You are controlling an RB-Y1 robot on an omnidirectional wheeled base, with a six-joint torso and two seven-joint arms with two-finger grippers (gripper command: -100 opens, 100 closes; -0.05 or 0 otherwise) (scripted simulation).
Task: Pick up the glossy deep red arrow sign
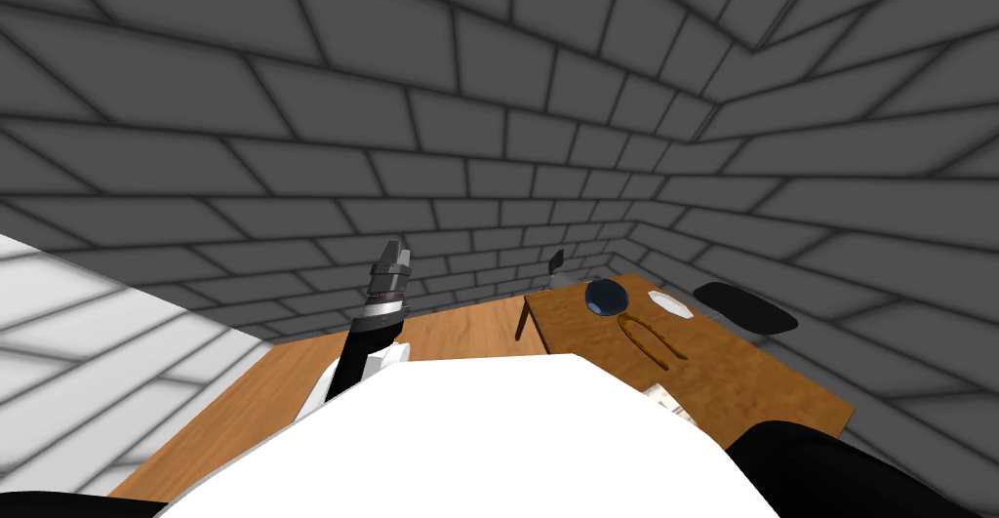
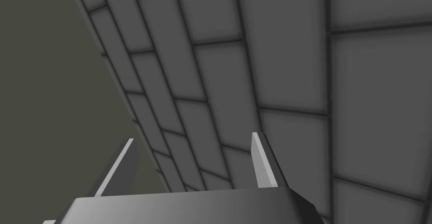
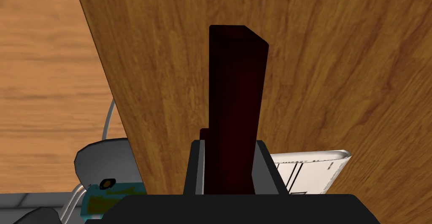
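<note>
- Right gripper (image 3: 230,143) has its fingers pressed tight on the deep red arrow sign (image 3: 236,86); the sign stands up between them, over the wooden table (image 3: 337,65), near a white printed sheet (image 3: 312,171);
- Left gripper (image 2: 192,137) is held up at my left; fingers spread wide, holding nothing;
- Step, as I judge it: grasp made, lift in hand; whether the sign is clear of the table I cannot tell;
- Next calls for a straight, steady raise with firm grip; a glossy face may slip.
</note>
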